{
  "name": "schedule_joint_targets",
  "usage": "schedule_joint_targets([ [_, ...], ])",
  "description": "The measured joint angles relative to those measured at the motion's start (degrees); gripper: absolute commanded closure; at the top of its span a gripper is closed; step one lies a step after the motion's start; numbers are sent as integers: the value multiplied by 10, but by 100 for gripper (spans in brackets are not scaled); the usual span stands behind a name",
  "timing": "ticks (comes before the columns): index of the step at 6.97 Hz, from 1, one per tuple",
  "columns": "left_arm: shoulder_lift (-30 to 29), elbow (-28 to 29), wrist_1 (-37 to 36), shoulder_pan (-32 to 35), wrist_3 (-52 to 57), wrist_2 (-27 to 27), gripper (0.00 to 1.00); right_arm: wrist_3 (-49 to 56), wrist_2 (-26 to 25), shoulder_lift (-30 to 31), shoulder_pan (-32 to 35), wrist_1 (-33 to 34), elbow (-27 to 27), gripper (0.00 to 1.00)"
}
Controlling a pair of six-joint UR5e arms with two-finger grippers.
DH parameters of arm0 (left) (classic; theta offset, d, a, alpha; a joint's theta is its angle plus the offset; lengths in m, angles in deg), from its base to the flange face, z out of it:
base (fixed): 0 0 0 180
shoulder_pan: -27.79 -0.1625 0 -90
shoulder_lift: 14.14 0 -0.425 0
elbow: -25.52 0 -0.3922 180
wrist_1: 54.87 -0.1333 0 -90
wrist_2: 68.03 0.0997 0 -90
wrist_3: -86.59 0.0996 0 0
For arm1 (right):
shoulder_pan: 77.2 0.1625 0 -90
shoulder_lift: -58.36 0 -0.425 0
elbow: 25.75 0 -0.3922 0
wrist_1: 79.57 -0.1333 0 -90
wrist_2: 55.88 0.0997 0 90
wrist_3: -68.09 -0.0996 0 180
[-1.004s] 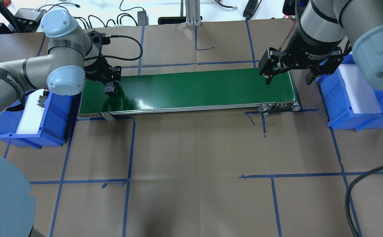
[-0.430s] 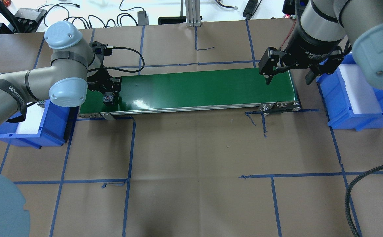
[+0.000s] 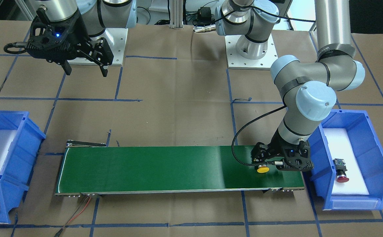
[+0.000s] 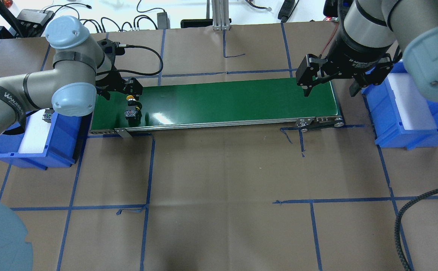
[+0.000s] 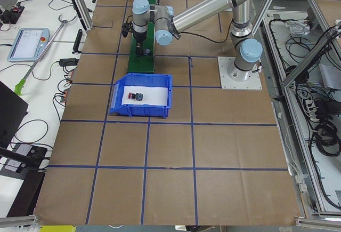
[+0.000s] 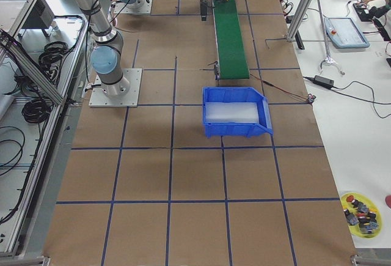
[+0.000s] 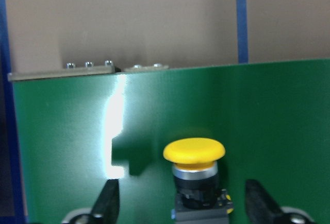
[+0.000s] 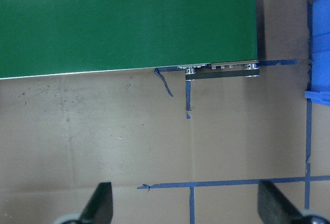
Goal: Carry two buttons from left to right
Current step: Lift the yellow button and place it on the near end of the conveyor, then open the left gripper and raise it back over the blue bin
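The yellow-capped button (image 4: 131, 108) lies on its side on the left end of the green conveyor belt (image 4: 222, 101), cap toward the far edge; it also shows in the front view (image 3: 263, 169) and the left wrist view (image 7: 194, 154). My left gripper (image 4: 123, 91) is open, its fingers (image 7: 105, 203) on either side of the button's body without touching it. The red-capped button (image 3: 340, 170) lies on white foam in the left blue bin (image 3: 380, 177). My right gripper (image 4: 330, 90) is open and empty, held above the table on the near side of the belt's right end.
The right blue bin (image 4: 392, 128) holds only white foam and stands just past the belt's right end. Blue tape lines grid the brown table cover. Cables lie at the back edge. A yellow dish (image 6: 360, 208) of spare parts sits far off the table.
My left gripper, earlier shut on the yellow button and low at the belt, has opened and drawn back, leaving the button on the belt. The right arm has not moved.
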Motion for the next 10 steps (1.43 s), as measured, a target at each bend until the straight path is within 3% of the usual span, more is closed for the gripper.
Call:
schedule_joint_targets([
  [5, 36, 152, 209, -16, 31, 0, 0, -5, 0, 1, 0, 0, -1, 0],
  [10, 23, 177, 232, -180, 180, -5, 0, -8, 0, 0, 1, 0, 1, 0],
])
